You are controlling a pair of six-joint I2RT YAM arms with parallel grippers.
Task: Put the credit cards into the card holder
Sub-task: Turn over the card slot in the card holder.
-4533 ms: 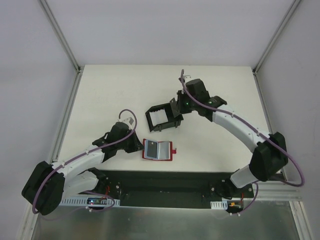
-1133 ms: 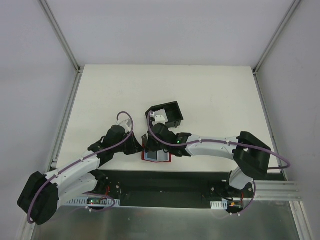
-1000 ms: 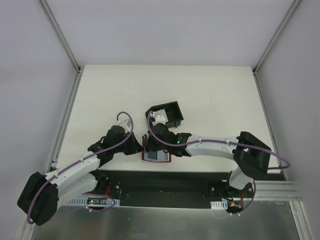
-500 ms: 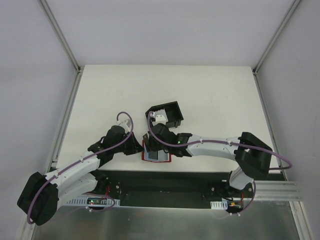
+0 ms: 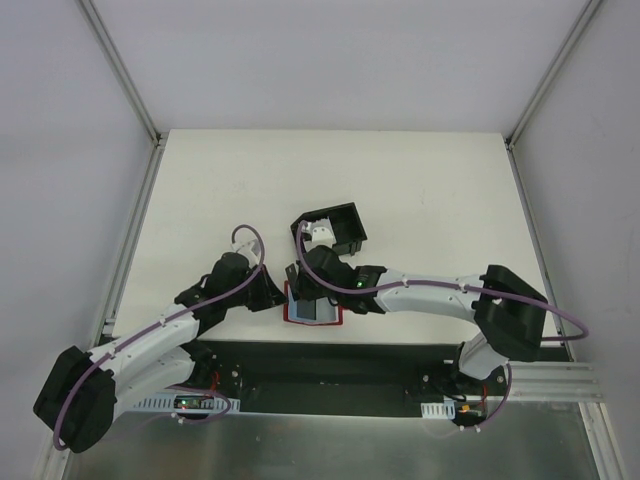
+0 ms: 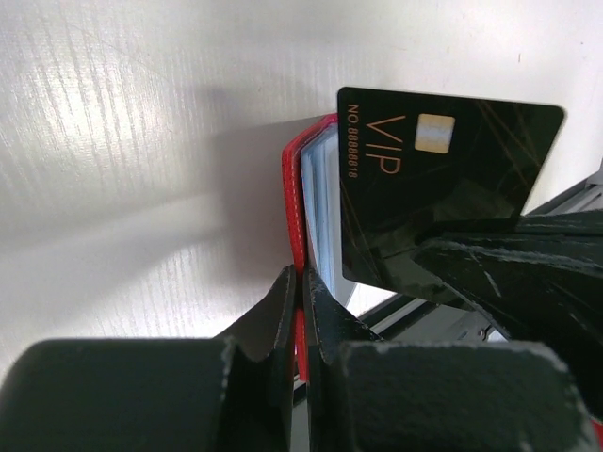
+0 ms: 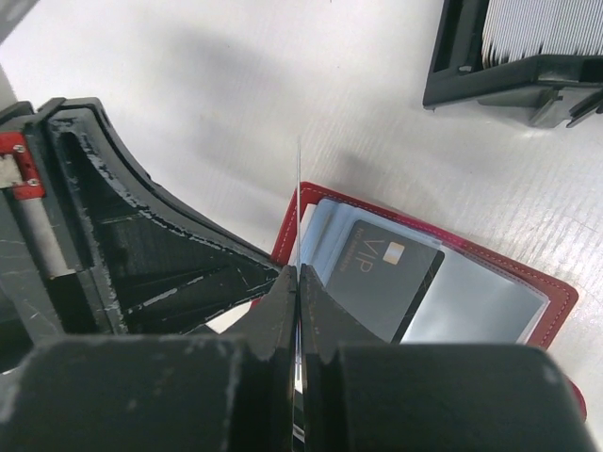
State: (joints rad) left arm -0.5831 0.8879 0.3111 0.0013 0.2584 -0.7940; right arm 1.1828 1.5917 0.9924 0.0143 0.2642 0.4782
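Observation:
The card holder (image 5: 318, 314) is a red wallet lying open near the table's front edge, its pale blue pockets up. My left gripper (image 5: 279, 297) is shut on its left red edge (image 6: 298, 179). My right gripper (image 5: 305, 288) is shut on a black credit card marked VIP (image 6: 443, 184), held upright over the left pockets. In the right wrist view that card shows edge-on as a thin pale line (image 7: 300, 188) above my right gripper (image 7: 299, 275). A black VIP card (image 7: 382, 278) shows in the wallet (image 7: 551, 294) under a clear pocket.
A black open-sided box (image 5: 335, 228) with a stack of white cards (image 7: 542, 24) stands just behind the wallet. The left gripper's black body (image 7: 141, 235) crowds the wallet's left side. The dark gap at the table's front edge (image 5: 330, 365) is close below.
Since 4.5 s ago the right arm came from the black box to the wallet with a card, and the left gripper stayed shut on the wallet's edge. Over the last second almost nothing moved.

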